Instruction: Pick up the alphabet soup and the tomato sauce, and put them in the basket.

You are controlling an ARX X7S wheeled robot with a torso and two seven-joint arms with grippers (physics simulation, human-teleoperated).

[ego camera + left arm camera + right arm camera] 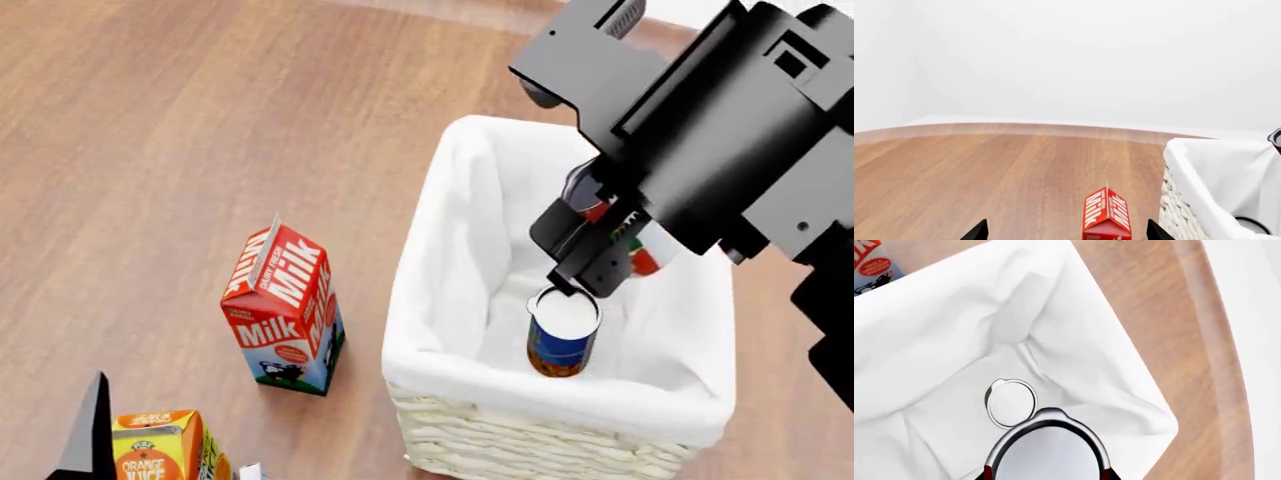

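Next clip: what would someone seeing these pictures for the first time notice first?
The right gripper hangs over the basket, shut on the tomato sauce, whose silver top shows at the bottom of the right wrist view. Below it, the alphabet soup already stands upright on the basket's white liner. Beside the basket on the wooden table stands a red milk carton.

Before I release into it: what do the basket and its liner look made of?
The basket looks like cream woven wicker, matte, its plaited strands showing below the rim. The liner looks like soft white cloth, folded and creased over the rim.

Bright, even, sharp; faint soft shadows
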